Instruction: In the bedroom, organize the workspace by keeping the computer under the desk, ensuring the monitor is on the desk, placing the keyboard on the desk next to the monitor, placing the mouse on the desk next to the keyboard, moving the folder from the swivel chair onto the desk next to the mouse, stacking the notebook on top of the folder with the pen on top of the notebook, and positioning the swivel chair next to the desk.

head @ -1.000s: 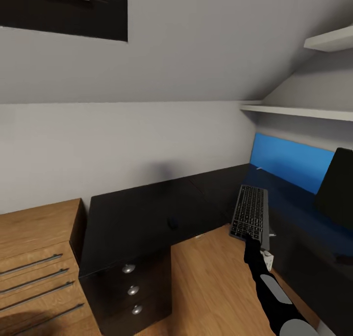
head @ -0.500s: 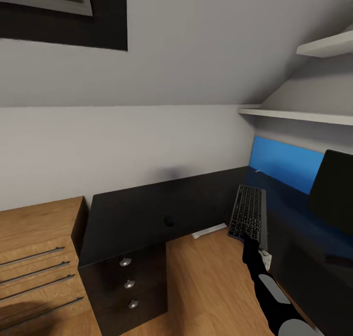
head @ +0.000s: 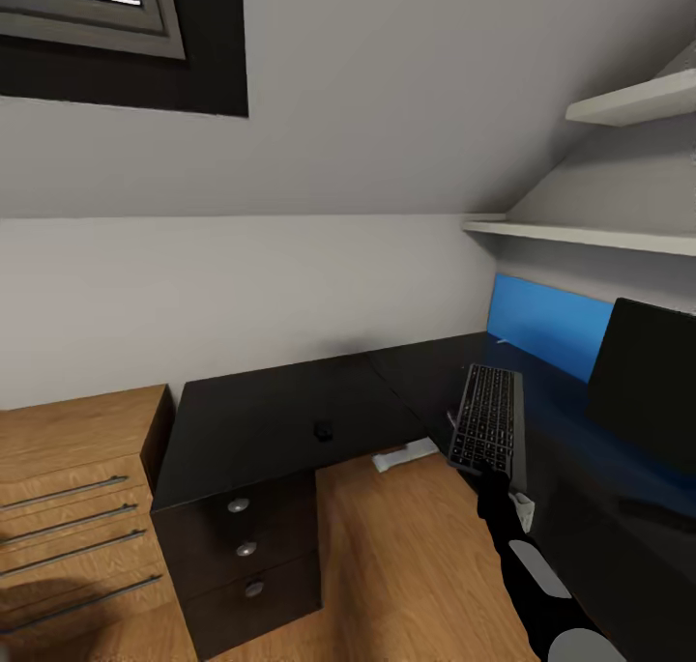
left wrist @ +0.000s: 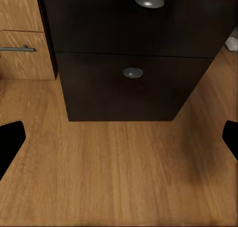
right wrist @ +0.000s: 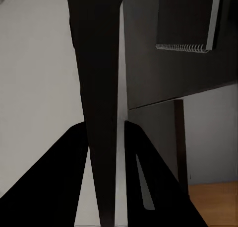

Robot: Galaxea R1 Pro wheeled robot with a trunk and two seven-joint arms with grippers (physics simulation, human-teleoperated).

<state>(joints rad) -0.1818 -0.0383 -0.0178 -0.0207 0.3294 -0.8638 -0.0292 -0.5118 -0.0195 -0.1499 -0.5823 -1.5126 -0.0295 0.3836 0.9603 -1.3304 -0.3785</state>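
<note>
Head view: the right gripper point(head: 495, 475) clamps the near edge of the keyboard point(head: 490, 418), held tilted above the desk point(head: 271, 416) corner. The monitor point(head: 638, 377) stands at right. Left wrist view: left gripper point(left wrist: 119, 137) fingers spread wide over bare wooden floor point(left wrist: 119, 172) before the drawer unit point(left wrist: 131, 53).

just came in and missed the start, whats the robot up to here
The robot is tidying a bedroom desk. Its right gripper grips the near end of the keyboard, which juts over the desk's right wing, with the monitor to its right. A small dark mouse lies on the desk's left part, above the drawers. The left gripper hangs open above the wooden floor.
</note>
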